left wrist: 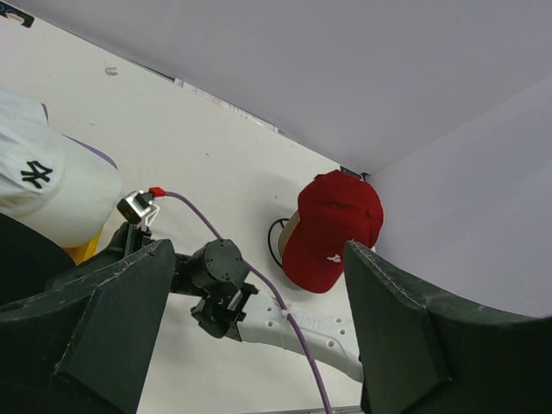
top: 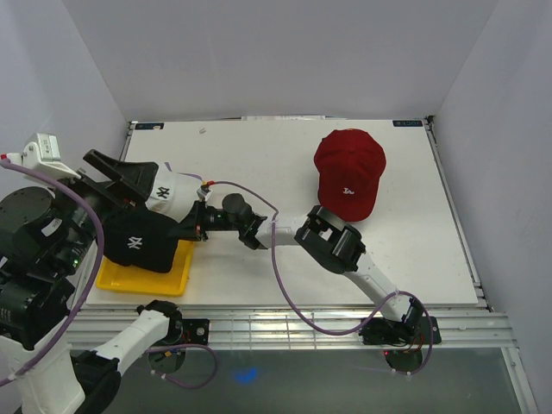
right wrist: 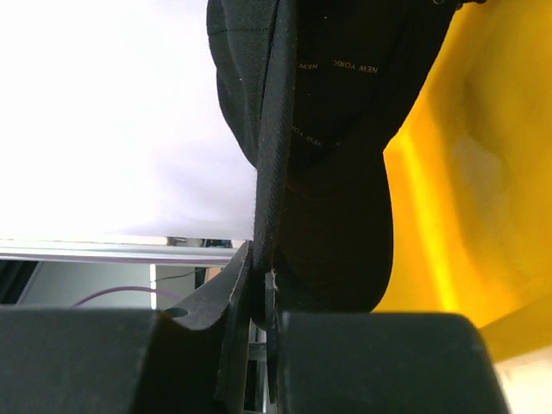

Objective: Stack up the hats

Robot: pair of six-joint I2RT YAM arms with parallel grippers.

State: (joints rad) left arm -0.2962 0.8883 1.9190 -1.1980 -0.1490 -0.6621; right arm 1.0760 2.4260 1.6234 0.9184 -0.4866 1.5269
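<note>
Grip check: right jaws pressed together, pinching black fabric baseball cap w/ white NY (top: 136, 242) by its brim (right wrist: 269, 172); pinch sits near the brim edge per wrist cam. Cap rests on yellow plastic tray (top: 142, 281), near-left of bench (top: 259, 155), touching white fabric cap w/ black NY (top: 164, 191). Left jaws spread wide, holding nothing. Red fabric cap (top: 349, 172) well apart, far right. I'd lift slowly, straight up, clear the tray lip, and watch for crown sag and snagging the white cap.

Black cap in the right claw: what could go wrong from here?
The right claw pinches only a thin edge of the black cap, so it may slip out when lifted.
The cap lies on the yellow tray; a pull could drag the tray.
The white cap close beside it may be knocked.
</note>
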